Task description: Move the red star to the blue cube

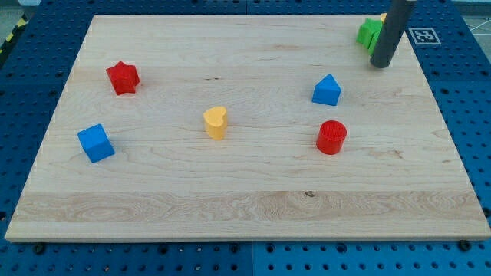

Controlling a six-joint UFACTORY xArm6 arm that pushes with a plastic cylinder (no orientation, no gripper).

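Red star point(123, 77) is the thing to move, and it sits clear across the tabletop point(253, 192) from the tool, far off toward the view's left and slightly lower in view than my tip point(380, 64). Tool is just a bare rod, no jaws to open or close, nothing in contact with it that I can confirm. Tip is at the view's top right corner, just beside a green block point(370, 34), which is partly hidden behind the rod; can't tell if they touch. Blue cube point(96, 142) lies below the star in view and a bit further left, so from the tool it's beyond the star and lower. Push line I'd judge: star needs to go down-left, which means the tip must end up on the star's upper-right side, roughly the side facing the tool already. Between here and there: blue pointed block point(327, 90) close below-left of the tip, red cylinder point(331, 137) lower, yellow block point(216, 122) mid-board. A run along the upper part of the board should miss all three. Task not started, in my read.
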